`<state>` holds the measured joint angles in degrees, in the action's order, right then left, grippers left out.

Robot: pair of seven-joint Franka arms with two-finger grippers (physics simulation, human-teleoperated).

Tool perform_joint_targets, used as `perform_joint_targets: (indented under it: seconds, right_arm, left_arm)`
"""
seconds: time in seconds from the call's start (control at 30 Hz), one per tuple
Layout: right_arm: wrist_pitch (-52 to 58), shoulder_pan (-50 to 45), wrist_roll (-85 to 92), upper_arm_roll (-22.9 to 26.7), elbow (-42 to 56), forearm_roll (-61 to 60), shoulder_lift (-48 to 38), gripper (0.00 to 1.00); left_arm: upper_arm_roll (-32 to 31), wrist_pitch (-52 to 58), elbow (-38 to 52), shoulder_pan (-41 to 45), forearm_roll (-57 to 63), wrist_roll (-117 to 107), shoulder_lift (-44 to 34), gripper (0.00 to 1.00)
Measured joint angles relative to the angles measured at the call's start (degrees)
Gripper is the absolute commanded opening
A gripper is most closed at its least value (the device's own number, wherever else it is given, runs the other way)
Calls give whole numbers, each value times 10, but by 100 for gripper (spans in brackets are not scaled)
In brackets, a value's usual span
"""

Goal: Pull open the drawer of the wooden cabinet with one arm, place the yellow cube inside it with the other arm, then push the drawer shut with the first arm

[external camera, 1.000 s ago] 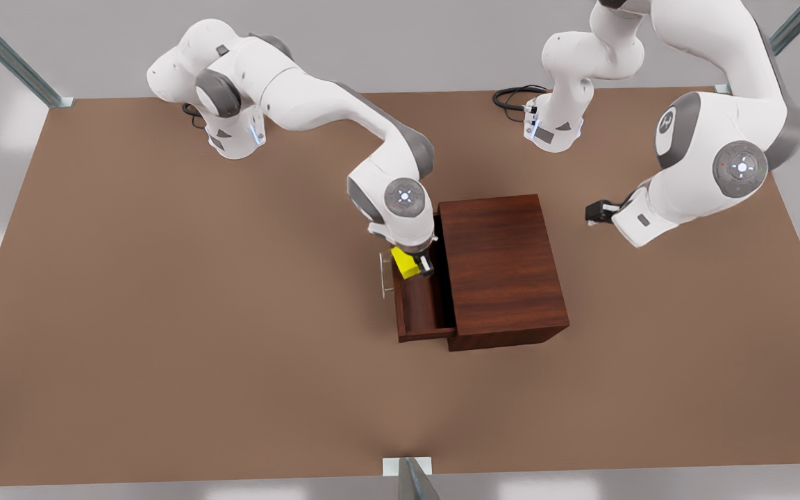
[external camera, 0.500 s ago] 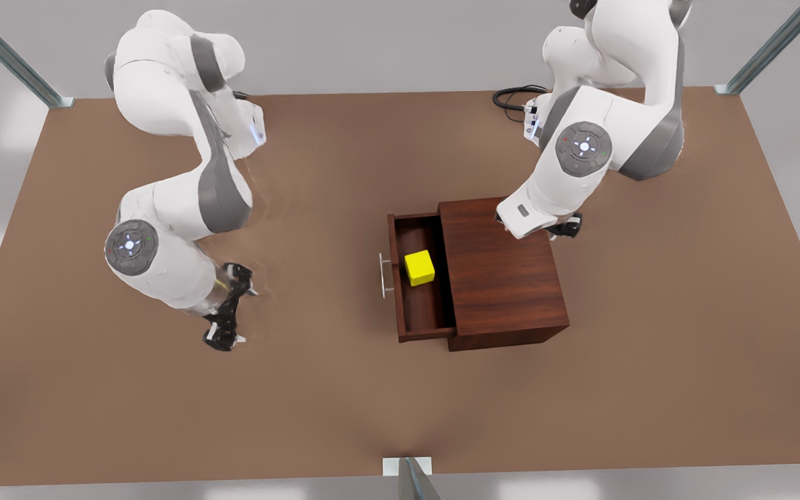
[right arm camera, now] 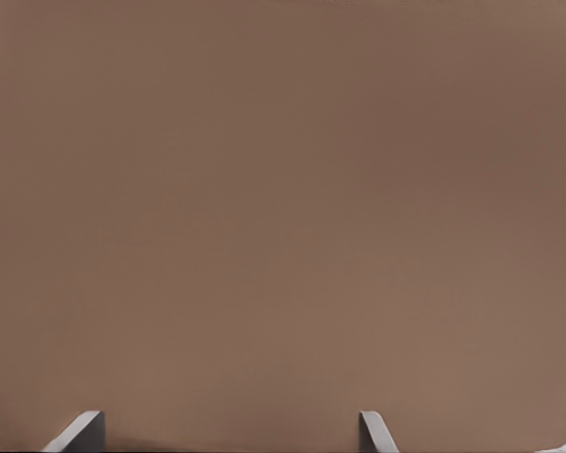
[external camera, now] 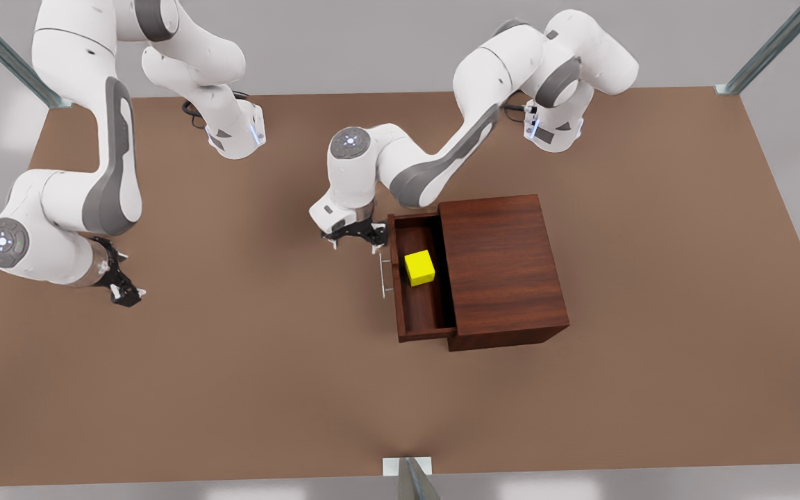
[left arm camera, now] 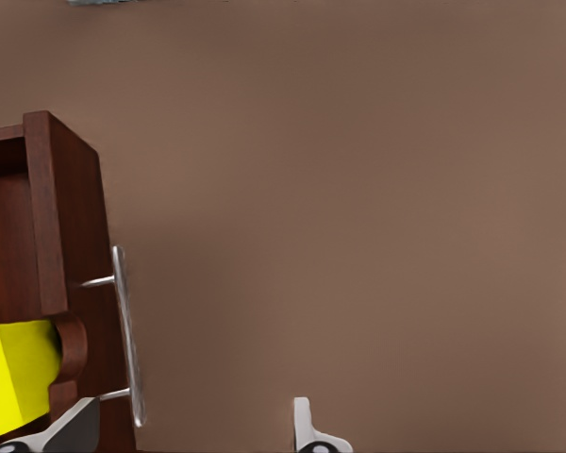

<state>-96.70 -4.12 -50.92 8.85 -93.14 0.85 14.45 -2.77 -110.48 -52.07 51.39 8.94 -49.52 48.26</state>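
- Drawer [external camera: 422, 292] is standing pulled out of the cabinet [external camera: 504, 267], toward the front view's left.
- Cube [external camera: 419, 267] is sitting inside the drawer, released.
- Left gripper [external camera: 353, 235] is hovering beside the handle [external camera: 384, 276], fingers apart, empty.
- Right gripper [external camera: 121, 288] is waiting over bare bench [external camera: 233, 389], fingers apart, empty.

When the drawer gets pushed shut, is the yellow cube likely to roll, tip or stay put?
Probably it stays put: the yellow cube rests flat on the drawer floor, its flat faces giving nothing to roll on. It looks squat, so tipping seems unlikely; a quick push might slide it slightly. The left gripper hovers near the handle, open; the right gripper waits, open.
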Motion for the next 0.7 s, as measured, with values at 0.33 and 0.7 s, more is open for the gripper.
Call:
perform_joint_targets:
  seconds: [0.33, 0.7]
  right_arm:
    - [5, -1, 211, 0, 7, 0, 8, 100]
    - [6, -2, 339, 0, 9, -3, 13, 100]
  left_arm:
    - [40, -119, 5, 28, 25, -187, 73, 100]
    - [58, -114, -9, 26, 78, -286, 90, 100]
